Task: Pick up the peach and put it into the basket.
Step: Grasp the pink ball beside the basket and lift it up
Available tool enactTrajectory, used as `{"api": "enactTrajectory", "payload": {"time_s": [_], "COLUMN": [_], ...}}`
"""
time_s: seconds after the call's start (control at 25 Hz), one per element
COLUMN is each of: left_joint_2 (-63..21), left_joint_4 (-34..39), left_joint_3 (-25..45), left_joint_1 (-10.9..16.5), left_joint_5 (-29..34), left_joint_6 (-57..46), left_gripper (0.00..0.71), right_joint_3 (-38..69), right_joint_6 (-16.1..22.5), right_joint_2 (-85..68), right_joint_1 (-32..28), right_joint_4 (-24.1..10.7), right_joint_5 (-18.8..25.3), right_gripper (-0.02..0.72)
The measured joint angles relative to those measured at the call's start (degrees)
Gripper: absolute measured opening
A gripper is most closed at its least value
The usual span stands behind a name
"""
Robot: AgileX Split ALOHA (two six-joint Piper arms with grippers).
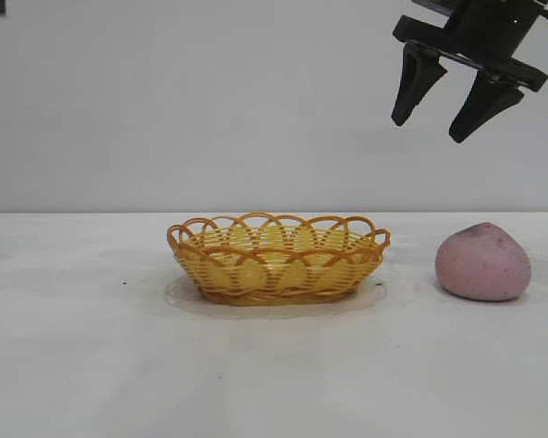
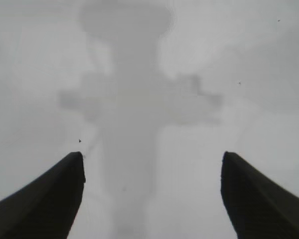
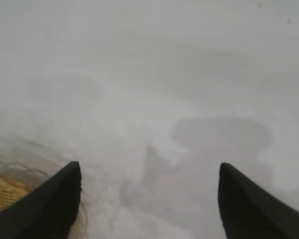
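The peach (image 1: 483, 262), a dull pink rounded lump, lies on the white table at the right. The basket (image 1: 279, 258), yellow wicker with an orange looped rim, stands in the middle, apart from the peach; a bit of its weave shows in the right wrist view (image 3: 2, 194). My right gripper (image 1: 431, 130) hangs high above the table between basket and peach, open and empty; it also shows in the right wrist view (image 3: 149, 172). My left gripper (image 2: 152, 162) is open over bare table; in the exterior view only a dark corner of that arm shows at the top left.
The white table (image 1: 91, 365) stretches flat around the basket, with a few small dark specks. A plain grey wall stands behind. The shadows of the grippers fall on the table in both wrist views.
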Motion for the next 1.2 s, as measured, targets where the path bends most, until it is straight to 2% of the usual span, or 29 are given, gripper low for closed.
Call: {"api": "enactTrajectory", "payload": {"time_s": [0.2,0.44,0.68,0.92,1.2], "left_joint_2": [-14.5,-33.1,-52.3,-71.8,-88.5], "left_joint_4": [-0.4,-5.1,-6.3,-7.1,-5.9], "left_joint_3": [9.5,20.2,30.4,37.9,43.4], "left_joint_1": [0.0,0.0,0.0,0.0,0.0], "left_joint_5": [-0.3,-0.3,0.5,1.2,3.7], "left_joint_6": [0.0,0.0,0.0,0.0,0.0], "left_gripper": [0.527,0.527,0.527,0.527,0.527], "right_joint_3": [0.0,0.0,0.0,0.0,0.0], "right_joint_6": [0.0,0.0,-0.2,-1.2,-1.4], "right_joint_2": [0.0,0.0,0.0,0.0,0.0], "right_joint_1": [0.0,0.0,0.0,0.0,0.0], "right_joint_4": [0.0,0.0,0.0,0.0,-0.1], "right_joint_5": [-0.1,0.0,2.0,2.8,2.8], "right_gripper": [0.535,0.535,0.535,0.535,0.535]}}
